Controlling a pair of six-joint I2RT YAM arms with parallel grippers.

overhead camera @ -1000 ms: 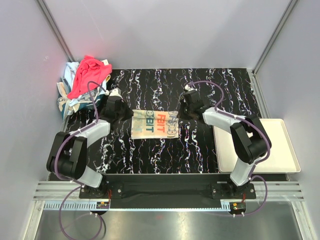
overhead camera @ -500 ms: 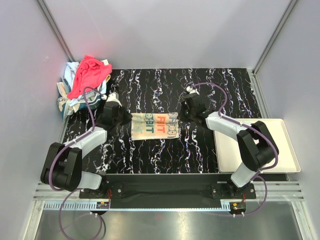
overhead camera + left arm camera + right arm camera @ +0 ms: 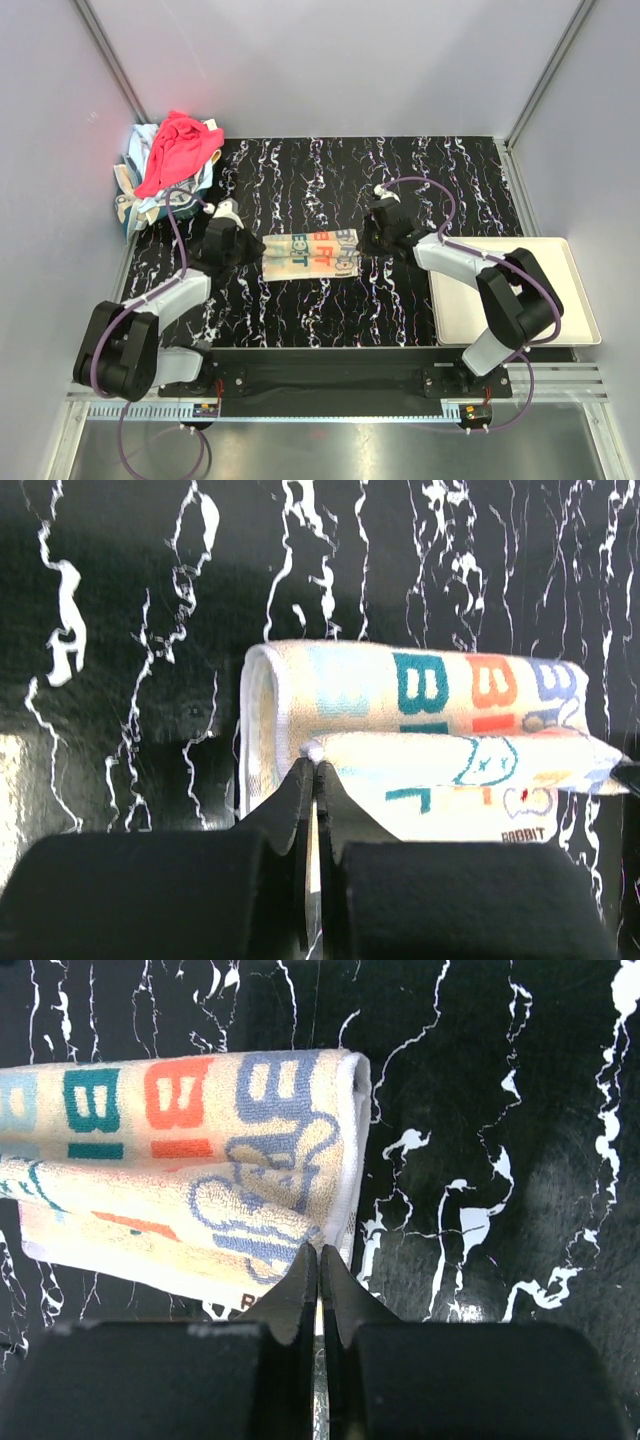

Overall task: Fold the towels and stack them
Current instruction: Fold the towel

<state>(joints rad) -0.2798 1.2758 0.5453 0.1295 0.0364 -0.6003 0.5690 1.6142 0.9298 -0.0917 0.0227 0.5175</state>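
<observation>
A cream towel with coloured block letters (image 3: 310, 252) lies mid-table, its far half folded over towards me. My left gripper (image 3: 243, 247) is shut on the folded layer's left corner; in the left wrist view (image 3: 316, 767) its tips pinch the cloth edge (image 3: 440, 755). My right gripper (image 3: 368, 240) is shut on the right corner, seen in the right wrist view (image 3: 320, 1250) at the towel's white hem (image 3: 200, 1160). A heap of towels (image 3: 170, 165) sits at the far left, bright pink-red on top, with light blue and pale patterned cloth under it.
A flat cream tray (image 3: 560, 300) lies at the right edge of the black marbled table (image 3: 320, 320), beside the right arm. Grey walls enclose the back and sides.
Both grippers have moved towards me, carrying the towel's far edge over its near part. The towel now looks narrower front to back.
</observation>
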